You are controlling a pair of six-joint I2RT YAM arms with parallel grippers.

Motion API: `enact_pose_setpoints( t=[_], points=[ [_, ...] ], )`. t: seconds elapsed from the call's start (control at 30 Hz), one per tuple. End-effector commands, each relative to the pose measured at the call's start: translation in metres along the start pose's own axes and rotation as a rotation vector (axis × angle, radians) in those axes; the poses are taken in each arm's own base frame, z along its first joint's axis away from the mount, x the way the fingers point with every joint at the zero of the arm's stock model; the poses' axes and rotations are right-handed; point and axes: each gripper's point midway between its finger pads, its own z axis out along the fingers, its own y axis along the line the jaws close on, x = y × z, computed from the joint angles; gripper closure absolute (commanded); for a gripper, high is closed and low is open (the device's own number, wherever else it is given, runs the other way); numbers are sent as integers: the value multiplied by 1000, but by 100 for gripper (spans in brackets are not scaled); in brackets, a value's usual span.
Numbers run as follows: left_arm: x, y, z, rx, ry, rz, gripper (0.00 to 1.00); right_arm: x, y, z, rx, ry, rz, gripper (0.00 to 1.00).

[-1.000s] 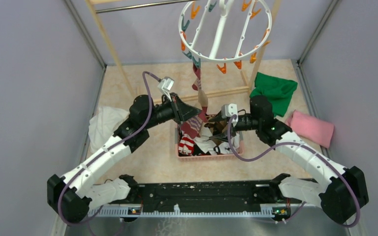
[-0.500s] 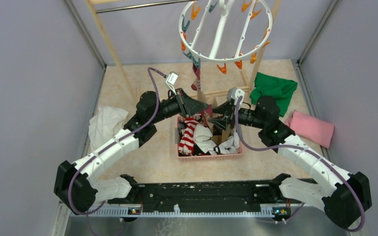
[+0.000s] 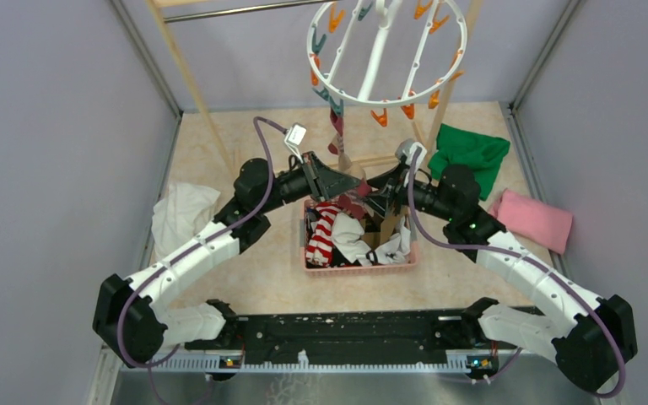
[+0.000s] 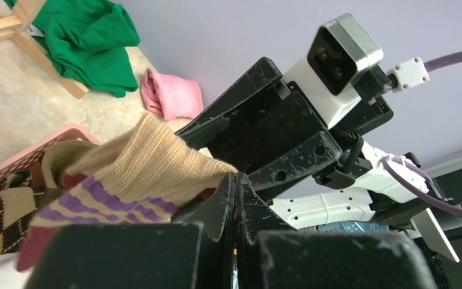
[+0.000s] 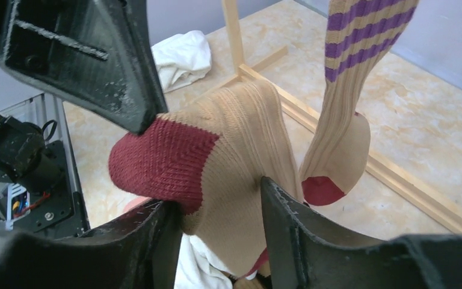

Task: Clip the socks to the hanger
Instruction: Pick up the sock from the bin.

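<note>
My left gripper (image 3: 348, 189) is shut on a tan sock with purple stripes and a maroon toe (image 4: 135, 174), holding it above the pink basket (image 3: 359, 267). My right gripper (image 5: 218, 197) is open, its jaws on either side of that sock's tan body (image 5: 240, 141), right next to the left gripper's fingers (image 5: 84, 54). A matching striped sock (image 5: 344, 102) hangs from a peg on the round white hanger (image 3: 386, 52). Red-and-white striped (image 3: 322, 236), brown argyle (image 4: 0, 211) and white socks lie in the basket.
The wooden rack frame (image 5: 337, 141) stands behind the basket, with its base bar on the floor. A green cloth (image 3: 471, 156) and a pink cloth (image 3: 533, 219) lie at the right, and a white cloth (image 3: 181, 211) at the left. Purple walls enclose the cell.
My left gripper is still holding the tan striped sock over the basket. My right gripper has risen and closed in around the sock.
</note>
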Motion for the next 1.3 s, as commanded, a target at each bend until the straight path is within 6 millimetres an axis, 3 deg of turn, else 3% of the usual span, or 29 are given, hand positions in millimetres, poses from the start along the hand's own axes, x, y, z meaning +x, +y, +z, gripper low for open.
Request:
enact_pose_setpoints(
  t=[0.0, 0.13, 0.23, 0.3, 0.43, 0.57, 0.7, 0.8, 1.0, 1.27],
  points=[
    [-5, -22, 5, 92, -18, 12, 100, -19, -11, 0, 74, -69, 28, 56],
    [-2, -22, 7, 97, -14, -1, 100, -22, -16, -2, 87, -101, 91, 88],
    [-1, -20, 7, 94, -16, -12, 100, -25, -14, -7, 57, -121, 110, 100],
    [-1, -20, 5, 93, -21, -14, 96, -27, -11, -11, 25, -128, 123, 100],
    [-8, -23, -5, 84, -75, 33, 64, -32, -9, -23, -19, -140, 180, 100],
    [-13, -33, -32, 77, -146, 188, 35, -38, -4, -35, -48, -149, 251, 100],
    [5, -31, -63, 91, -167, 310, 20, -42, -2, -44, -54, -165, 300, 100],
    [23, -19, -76, 97, -165, 309, 9, -45, -2, -49, -64, -181, 309, 100],
    [48, 5, -70, 94, -101, 253, 8, -47, 2, -51, -83, -196, 316, 100],
    [55, 23, -38, 109, -25, 231, 17, -43, 4, -51, -89, -195, 326, 100]
  ],
)
